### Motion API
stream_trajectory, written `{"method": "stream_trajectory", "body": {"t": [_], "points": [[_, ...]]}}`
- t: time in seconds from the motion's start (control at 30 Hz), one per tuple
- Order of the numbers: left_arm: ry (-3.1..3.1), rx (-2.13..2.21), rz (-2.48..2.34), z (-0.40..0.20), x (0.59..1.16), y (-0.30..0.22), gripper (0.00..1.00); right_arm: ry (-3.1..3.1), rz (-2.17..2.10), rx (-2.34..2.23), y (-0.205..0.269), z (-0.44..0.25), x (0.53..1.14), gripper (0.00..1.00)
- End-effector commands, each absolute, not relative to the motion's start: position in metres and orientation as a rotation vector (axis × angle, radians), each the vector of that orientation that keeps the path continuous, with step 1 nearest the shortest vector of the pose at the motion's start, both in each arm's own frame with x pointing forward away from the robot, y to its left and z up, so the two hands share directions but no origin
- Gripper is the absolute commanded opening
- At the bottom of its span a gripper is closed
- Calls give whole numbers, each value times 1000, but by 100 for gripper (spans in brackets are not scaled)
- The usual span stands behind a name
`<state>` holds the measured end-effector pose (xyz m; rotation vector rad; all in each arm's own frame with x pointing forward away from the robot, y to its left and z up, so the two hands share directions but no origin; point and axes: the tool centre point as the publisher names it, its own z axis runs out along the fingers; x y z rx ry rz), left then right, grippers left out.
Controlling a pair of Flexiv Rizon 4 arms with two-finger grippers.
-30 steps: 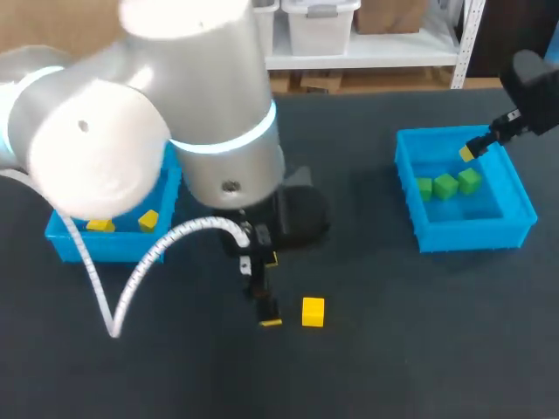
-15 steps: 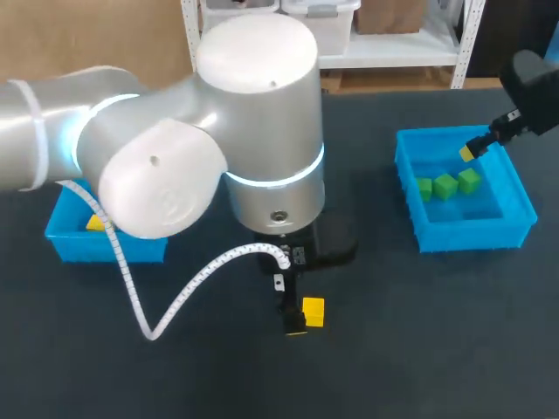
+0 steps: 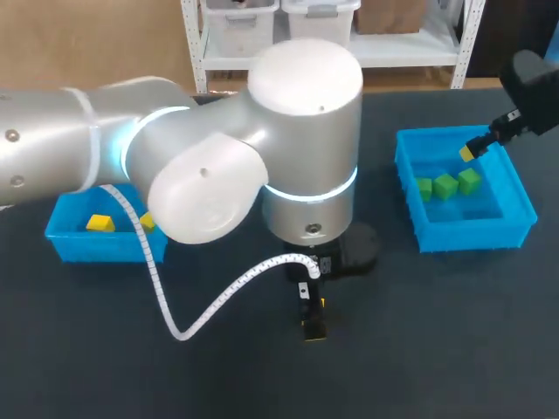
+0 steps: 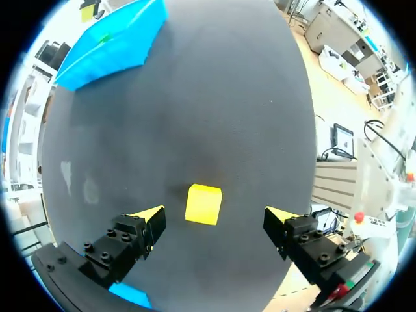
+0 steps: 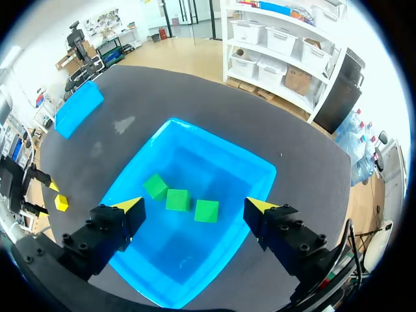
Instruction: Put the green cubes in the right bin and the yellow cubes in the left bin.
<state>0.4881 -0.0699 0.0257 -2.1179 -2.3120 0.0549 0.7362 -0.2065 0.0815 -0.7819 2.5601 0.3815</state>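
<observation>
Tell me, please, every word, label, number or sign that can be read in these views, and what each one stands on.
No text can be read on the table or the arms.
The yellow cube, green cubes, left bin and right bin are plain, with no print.
The left gripper and right gripper show no legible marking.
</observation>
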Motion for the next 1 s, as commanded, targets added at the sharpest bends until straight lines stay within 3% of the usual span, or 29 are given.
{"method": "stream_trajectory", "body": {"t": [0.03, 0.4, 0.43, 0.47, 0.5, 0.53, 1.0], "points": [[-2302, -2102, 31, 17, 492, -76, 100, 2558, 381, -781, -207, 81, 735, 100], [-2305, -2076, -35, -3, 497, -72, 100, 2558, 381, -781, -207, 81, 735, 100], [-2317, -2054, -23, -5, 497, -72, 93, 2558, 381, -781, -207, 81, 735, 100], [-2324, -2053, -19, -6, 497, -72, 38, 2558, 381, -781, -207, 81, 735, 100], [-2326, -2053, -19, -6, 497, -72, 8, 2558, 381, -781, -207, 81, 735, 100], [-2327, -2052, -19, -7, 497, -71, 0, 2558, 381, -781, -207, 81, 735, 100], [-2402, -2017, 2, 0, 509, -55, 0, 2558, 381, -781, -207, 81, 735, 100]]}}
